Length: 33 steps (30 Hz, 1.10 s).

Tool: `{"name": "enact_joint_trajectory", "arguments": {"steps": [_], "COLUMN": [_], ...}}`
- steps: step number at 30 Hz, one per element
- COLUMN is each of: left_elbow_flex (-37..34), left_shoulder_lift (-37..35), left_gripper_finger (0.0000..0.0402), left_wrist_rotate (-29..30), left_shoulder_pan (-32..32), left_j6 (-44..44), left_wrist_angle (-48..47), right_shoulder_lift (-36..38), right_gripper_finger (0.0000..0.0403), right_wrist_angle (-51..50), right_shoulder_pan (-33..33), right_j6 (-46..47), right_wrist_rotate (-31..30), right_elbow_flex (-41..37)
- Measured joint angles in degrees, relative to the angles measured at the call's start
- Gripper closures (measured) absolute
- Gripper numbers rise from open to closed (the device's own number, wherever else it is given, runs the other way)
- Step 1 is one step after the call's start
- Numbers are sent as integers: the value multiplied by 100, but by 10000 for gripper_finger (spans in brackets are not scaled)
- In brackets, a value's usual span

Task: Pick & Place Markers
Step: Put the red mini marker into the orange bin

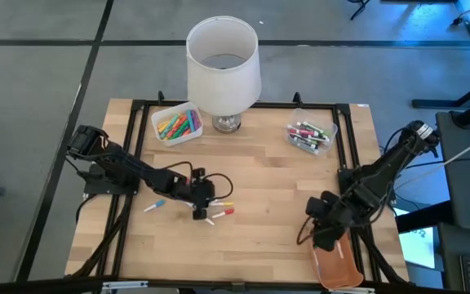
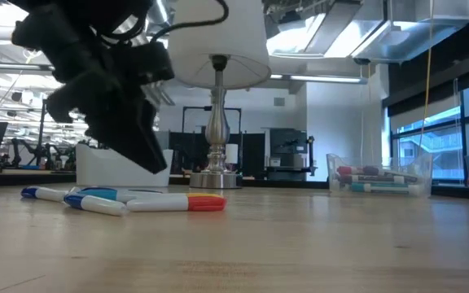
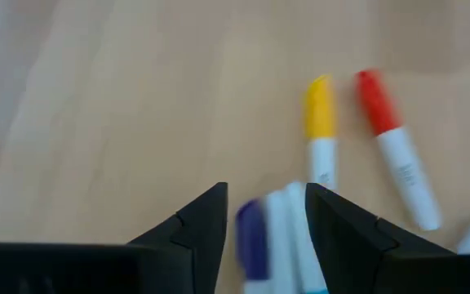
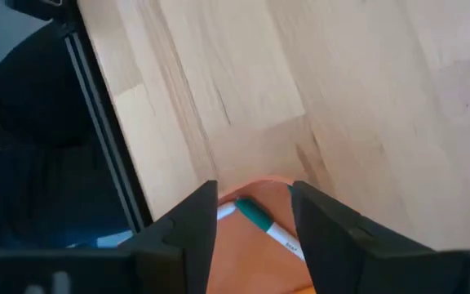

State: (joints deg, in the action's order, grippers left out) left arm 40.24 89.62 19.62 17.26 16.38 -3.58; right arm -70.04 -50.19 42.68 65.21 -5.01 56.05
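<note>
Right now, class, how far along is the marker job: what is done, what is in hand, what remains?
Done: a green-capped white marker and a few others lie in the orange plastic tray, below the open right end effector. In hand: nothing gripped; the open left end effector hovers over a purple-capped white marker. Left: that one, plus yellow-capped, red-capped and blue-capped markers loose on the wooden table.

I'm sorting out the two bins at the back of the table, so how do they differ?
The left bin holds bright markers in orange, yellow, green and pink; the right bin holds mostly white-bodied markers with dark, red and green accents. The left bin sits close beside the lamp base; the right bin stands farther from it. Both are clear, shallow containers on the wooden table.
</note>
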Motion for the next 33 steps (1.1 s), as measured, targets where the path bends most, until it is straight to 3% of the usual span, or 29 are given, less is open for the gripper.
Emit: {"name": "enact_joint_trajectory", "arguments": {"steps": [3, 8, 11, 17, 23, 30, 33], "left_elbow_flex": [-2, -2, -84, -326, -522, -614, -596], "left_shoulder_lift": [0, 0, 0, 0, -10, -11, 10], "left_gripper_finger": [242, 252, 265, 287, 309, 351, 363], "left_wrist_rotate": [148, -228, -157, 113, -110, 506, 1089], "left_shoulder_pan": [-4, -3, -7, -160, -287, -280, -313], "left_j6": [256, 261, 326, 561, 791, 901, 850], "left_wrist_angle": [-240, -422, -415, -412, -332, -216, 272], "right_shoulder_lift": [0, 0, 0, 0, 0, 0, 0], "right_gripper_finger": [244, 244, 244, 244, 244, 244, 244], "right_wrist_angle": [0, -24, -23, -23, -24, -22, 26], "right_shoulder_pan": [-257, -664, -820, -932, -932, -953, -973], "right_j6": [-85, -149, -249, -528, -535, -537, -749], "right_wrist_rotate": [65, 338, 369, 365, 358, 156, -553], "right_elbow_flex": [0, 0, 0, 0, 0, 0, 0]}}
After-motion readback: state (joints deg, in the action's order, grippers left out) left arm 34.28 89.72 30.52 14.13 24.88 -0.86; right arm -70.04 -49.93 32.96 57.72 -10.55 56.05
